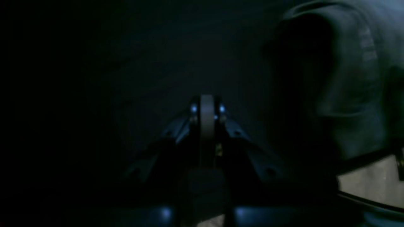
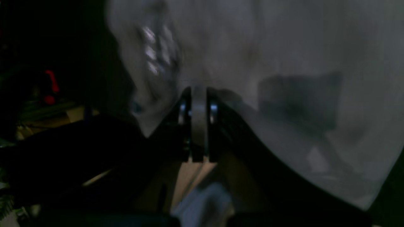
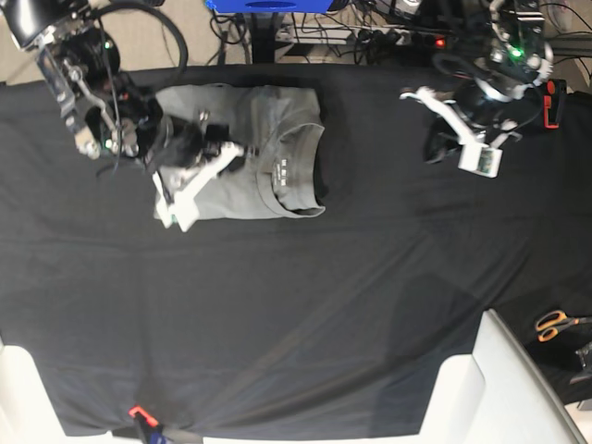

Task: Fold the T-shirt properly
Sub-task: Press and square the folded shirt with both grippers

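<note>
I read the T-shirt (image 3: 250, 153) as nearly done: it lies as a compact grey rectangle at the far left of the black table cloth (image 3: 305, 305), collar and pale inner label facing up on its right side, no sleeve sticking out in the base view. What I judge is left is tidying, since the edges look a little uneven and the collar side bulges (hard to be sure from above).

My right gripper (image 3: 229, 148) sits over the shirt's left half with its jaws closed together; in its wrist view grey cloth fills the frame past the tips, but I cannot tell whether any fabric is pinched. My left gripper (image 1: 207, 108) is closed on nothing, moving well apart over bare cloth.

Around the edges: orange-handled scissors (image 3: 558, 323) at the near right, cables and a power strip (image 3: 398, 37) beyond the table. Nothing lies between either arm and the shirt.
</note>
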### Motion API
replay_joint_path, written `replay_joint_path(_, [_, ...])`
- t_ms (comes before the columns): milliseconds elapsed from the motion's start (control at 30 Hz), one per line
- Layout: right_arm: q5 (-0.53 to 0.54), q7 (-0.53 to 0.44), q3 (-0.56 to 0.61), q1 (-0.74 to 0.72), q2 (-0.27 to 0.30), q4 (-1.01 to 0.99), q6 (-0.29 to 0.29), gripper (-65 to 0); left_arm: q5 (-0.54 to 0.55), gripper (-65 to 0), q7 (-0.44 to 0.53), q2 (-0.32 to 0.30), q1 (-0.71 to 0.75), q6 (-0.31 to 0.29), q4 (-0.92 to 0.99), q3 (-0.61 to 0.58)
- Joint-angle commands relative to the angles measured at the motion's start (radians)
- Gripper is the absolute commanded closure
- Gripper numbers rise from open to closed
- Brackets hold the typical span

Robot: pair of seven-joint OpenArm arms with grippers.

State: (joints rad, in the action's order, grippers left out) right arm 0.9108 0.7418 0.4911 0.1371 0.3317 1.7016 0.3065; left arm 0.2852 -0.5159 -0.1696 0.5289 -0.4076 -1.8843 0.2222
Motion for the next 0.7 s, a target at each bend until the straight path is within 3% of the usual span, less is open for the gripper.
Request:
replay_joint_path(0, [-0.035,-0.014,-0.009,-0.011,0.007,-0.008,0.001,-0.3,0.015,0.0,0.021,0.002,-0.013,-0.007,-0.027,-0.033])
replay_joint_path(233, [-0.172,-0.135,-0.01,0.06,0.011,-0.123,0.001,-0.2,0.015,0.0,0.021,0.012,-0.095,-0.003,-0.024,-0.274])
replay_joint_path(433, [-0.177,-0.135,-0.01,0.08,0.039,0.008,0.001,-0.2,0.004,0.0,0.02,0.081,-0.145,-0.001,-0.01,-0.347])
replay_joint_path(667, [-0.178,-0.133,-0.01,0.003,0.042,0.044,0.001,-0.3,0.004,0.0,0.024,0.075,-0.191,-0.001,0.147,-0.356])
